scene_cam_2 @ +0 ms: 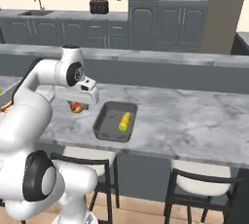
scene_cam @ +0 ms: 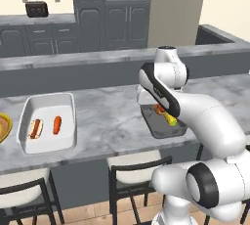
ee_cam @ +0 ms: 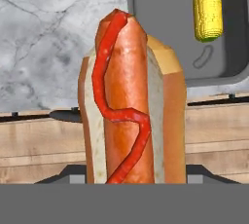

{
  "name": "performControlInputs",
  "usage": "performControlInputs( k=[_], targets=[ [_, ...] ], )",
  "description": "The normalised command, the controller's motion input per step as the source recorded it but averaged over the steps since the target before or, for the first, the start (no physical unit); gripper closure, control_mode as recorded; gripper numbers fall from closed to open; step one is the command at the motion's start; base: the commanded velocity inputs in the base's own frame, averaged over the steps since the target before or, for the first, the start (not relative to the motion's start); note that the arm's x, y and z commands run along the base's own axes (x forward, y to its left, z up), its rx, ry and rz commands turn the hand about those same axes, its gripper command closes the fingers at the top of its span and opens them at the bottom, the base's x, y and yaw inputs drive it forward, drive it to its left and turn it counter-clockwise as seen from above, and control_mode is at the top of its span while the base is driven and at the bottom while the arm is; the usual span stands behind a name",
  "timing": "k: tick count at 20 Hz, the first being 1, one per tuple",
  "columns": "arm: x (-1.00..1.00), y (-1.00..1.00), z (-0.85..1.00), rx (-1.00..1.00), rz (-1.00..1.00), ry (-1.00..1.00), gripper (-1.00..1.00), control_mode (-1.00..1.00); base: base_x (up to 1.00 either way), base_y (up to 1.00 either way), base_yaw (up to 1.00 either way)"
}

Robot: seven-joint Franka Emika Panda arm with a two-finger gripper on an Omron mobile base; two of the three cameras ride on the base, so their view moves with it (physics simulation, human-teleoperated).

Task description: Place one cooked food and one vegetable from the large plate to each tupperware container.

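Hot dog (ee_cam: 131, 101) fills the hand view, clenched in the pincer (scene_cam_2: 77, 105) and carried upright just beside the near-left edge of the dark grey tupperware (scene_cam_2: 115, 121), over the marbled bench (scene_cam_2: 185, 116). Corn cob (scene_cam_2: 124, 121) lies inside that tray already, so the cooked item is what it lacks. White tupperware (scene_cam: 47, 122), well apart to the left, holds a second hot dog (scene_cam: 35, 128) and a carrot (scene_cam: 57, 124); it looks complete. Large plate (scene_cam: 4, 126) shows only as a gold-rimmed sliver at the left edge of the left base view. Risks, as judged: a release now would likely drop the bun on the bench or over its front edge, since the pincer sits short of the tray; the soft bun could also slide between the fingers, or land on the cob and roll it. Materials: bun pale and matte with tan crust, sausage smooth and glossy orange-brown, red sauce squiggle raised along it; cob yellow, finely pebbled, tapered; grey tray shallow, rounded corners, smooth walls; bench polished grey stone, veined.
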Motion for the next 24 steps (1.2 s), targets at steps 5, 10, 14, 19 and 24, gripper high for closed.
performControlInputs(
  k=[5, 10, 14, 19, 24],
  targets=[
    [0.0, 0.0, 0.0, 0.0, 0.0, 0.0, 1.0, 1.0, 0.34, -0.46, 0.0],
    [0.0, 0.0, 0.0, 0.0, 0.0, 0.0, 1.0, 1.0, 0.42, -0.32, 0.0],
    [0.0, 0.0, 0.0, 0.0, 0.0, 0.0, 1.0, 1.0, 0.26, -0.13, 0.0],
    [0.0, 0.0, 0.0, 0.0, 0.0, 0.0, 1.0, 1.0, 0.0, 0.0, 0.0],
    [0.2, 0.0, -0.13, 0.03, 0.02, -0.06, 1.0, -1.0, 0.0, 0.0, 0.0]
  ],
)
